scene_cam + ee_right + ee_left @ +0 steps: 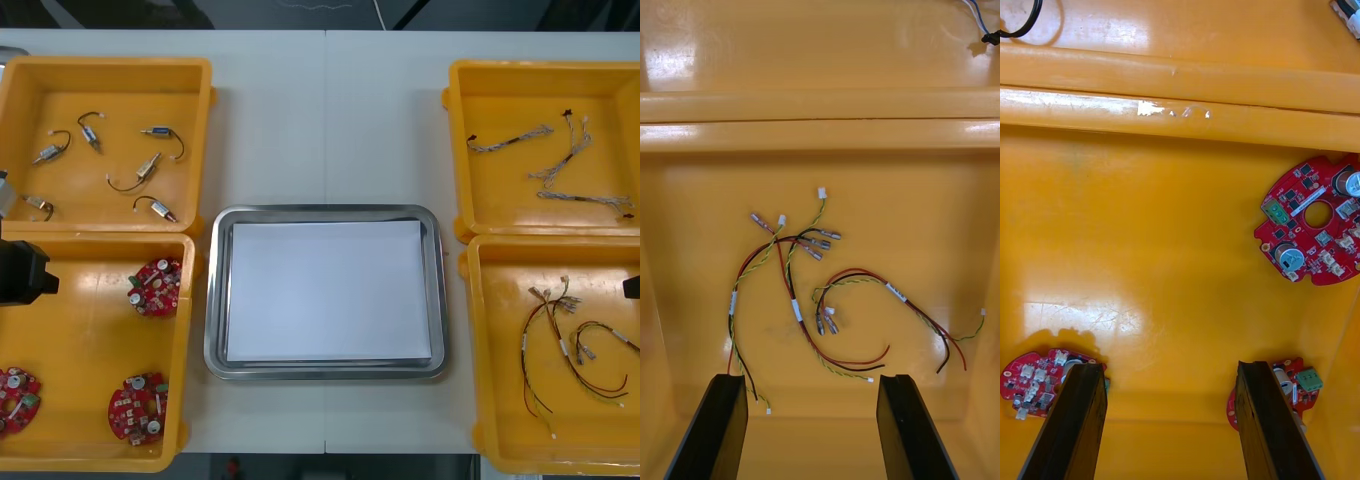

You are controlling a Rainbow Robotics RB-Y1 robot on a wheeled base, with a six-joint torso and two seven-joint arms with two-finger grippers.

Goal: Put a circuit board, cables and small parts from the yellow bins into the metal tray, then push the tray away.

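Rectangular shiny metal tray [438, 300], white inside, flat at mid-table, rounded rim raised all round. Left of tray, near side: yellow plastic bin [80, 340] with three round red circuit boards [156, 287]; left gripper [1172, 427] above its floor, black fingers [1075, 420] spread apart, grasping nothing, a board partly behind each finger. Right of tray, near side: second yellow bin [500, 350] with tangled red and yellow cables [812, 292]; right gripper [812, 427] over them, fingers likewise released. Narrow strips of light table [325, 120] between tray rim and bins on both sides; wide open table beyond tray's far rim, up to the table's far edge.
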